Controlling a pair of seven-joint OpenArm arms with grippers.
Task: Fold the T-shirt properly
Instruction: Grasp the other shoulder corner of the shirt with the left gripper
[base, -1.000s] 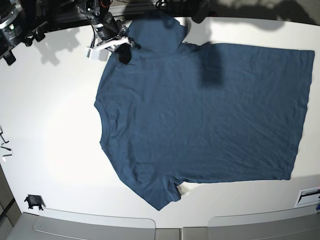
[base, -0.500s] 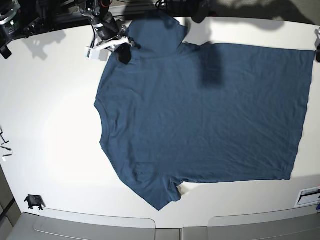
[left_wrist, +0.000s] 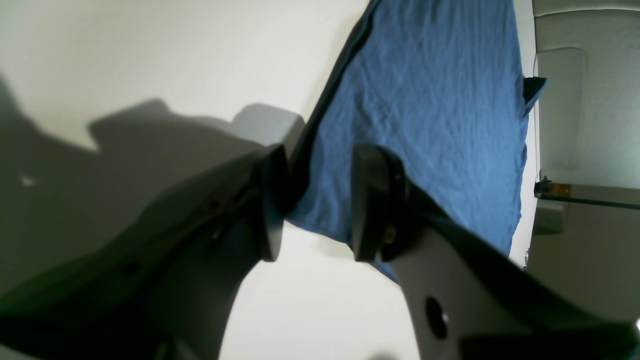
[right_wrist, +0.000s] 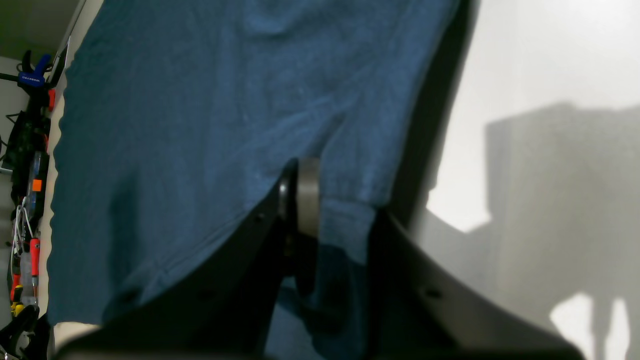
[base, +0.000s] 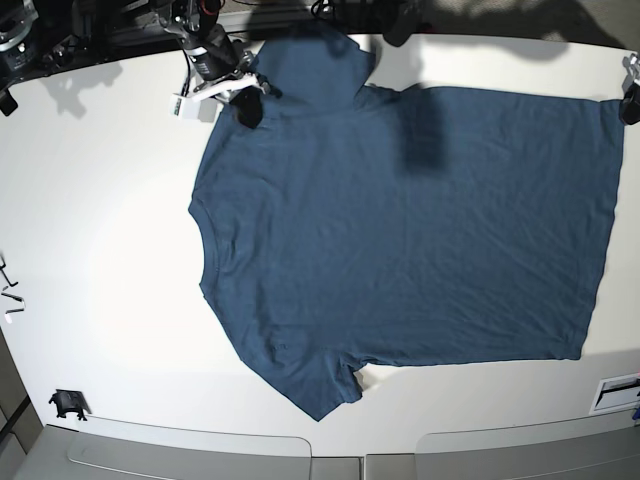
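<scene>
The dark navy T-shirt (base: 400, 230) lay flat and spread out on the white surface (base: 100, 250), with its round neck turned to the left side of the base view and its bottom hem to the right side. One short sleeve pointed to the far edge of the surface and the other sleeve pointed to the near edge. The cloth had only small wrinkles.

The right pincer (base: 247, 100) was at the far sleeve, near the shoulder seam. In the right wrist view, the right pincer (right_wrist: 340, 220) was clenched on the shoulder beside this sleeve: a strip of the blue cloth was between the two fingers (right_wrist: 306, 195), and the rest of the T-shirt (right_wrist: 200, 125) lay spread beyond them.

The left pincer (base: 631, 100) was at the far right corner of the T-shirt, at the edge of the base view. In the left wrist view, the left pincer (left_wrist: 312, 200) was released, with a clear gap between its two dark fingers (left_wrist: 372, 200). The corner of the T-shirt (left_wrist: 430, 115) was seen in this gap, just beside the fingers, but the pictures did not show them pressing on the cloth.
</scene>
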